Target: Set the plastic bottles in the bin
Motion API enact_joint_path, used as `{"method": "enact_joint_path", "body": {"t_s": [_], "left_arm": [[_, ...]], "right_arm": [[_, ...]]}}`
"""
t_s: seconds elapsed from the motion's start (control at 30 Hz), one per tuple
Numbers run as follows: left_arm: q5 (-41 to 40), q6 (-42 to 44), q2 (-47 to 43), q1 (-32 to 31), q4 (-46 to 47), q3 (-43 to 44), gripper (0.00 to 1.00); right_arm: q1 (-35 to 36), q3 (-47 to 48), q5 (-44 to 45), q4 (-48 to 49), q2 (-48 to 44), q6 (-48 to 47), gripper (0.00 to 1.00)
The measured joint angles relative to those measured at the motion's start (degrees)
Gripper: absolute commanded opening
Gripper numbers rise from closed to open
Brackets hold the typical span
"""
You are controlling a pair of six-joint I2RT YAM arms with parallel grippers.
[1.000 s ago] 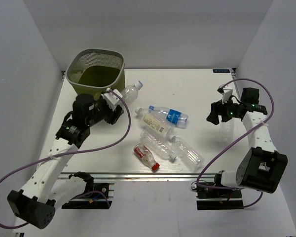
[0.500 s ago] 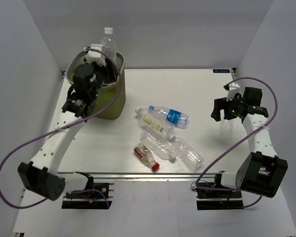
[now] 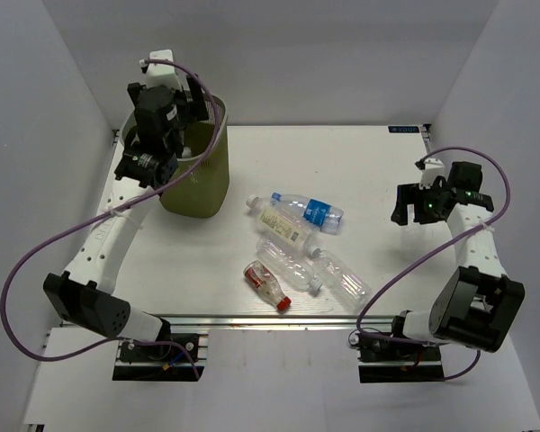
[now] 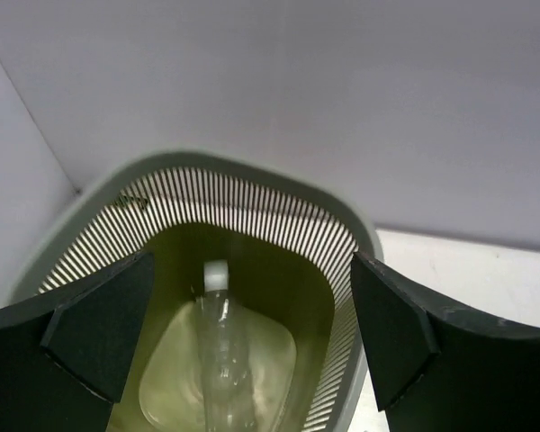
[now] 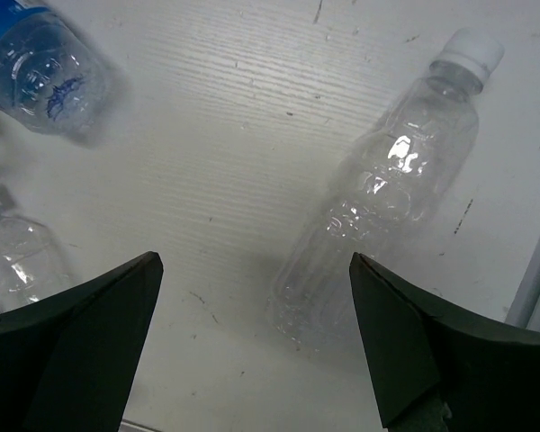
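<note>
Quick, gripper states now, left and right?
Left gripper: open above the bin, holding nothing.
Right gripper: open above a plain bottle, holding nothing.

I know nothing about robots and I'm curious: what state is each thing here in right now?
Left fingers: open, over the bin.
Right fingers: open, over plain bottle.
Bin: holds one capped bottle.
Plain bottle: lying flat, capped.
Blue-labelled bottle: lying flat.
Cream-labelled bottle: lying flat.
Red-capped bottle: lying flat.

A white counter (image 3: 378, 171) fills mid-frame, with plain white walls (image 3: 342, 54) around it and a small blue label (image 3: 407, 129) at its upper right edge.
</note>
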Motion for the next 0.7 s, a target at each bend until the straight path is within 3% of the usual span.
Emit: {"method": "enact_joint_path", "body": {"t_s": [0.13, 0.23, 0.5, 0.7], "left_arm": [[4.07, 1.66, -2.05, -0.31, -3.87, 3.48, 0.99], [12.46, 0.04, -6.38, -0.52, -6.73, 2.67, 0.99], [33.59, -8.35, -20.63, -1.49, -12.41, -7.48, 0.99], [38.73, -13.66, -20.39, -3.85, -16.83, -19.56, 0.99]], "right_arm": [[-0.7, 0.57, 1.01, -2.47, 2.93, 0.37, 0.9], [-0.76, 1.14, 2.78, -3.74, 4.39, 1.16, 0.9], [-0.76, 3.52, 11.65, -3.52, 10.58, 2.71, 0.89], [-1.09, 3.28, 16.5, -0.2, 14.1, 2.6, 0.89]]}}
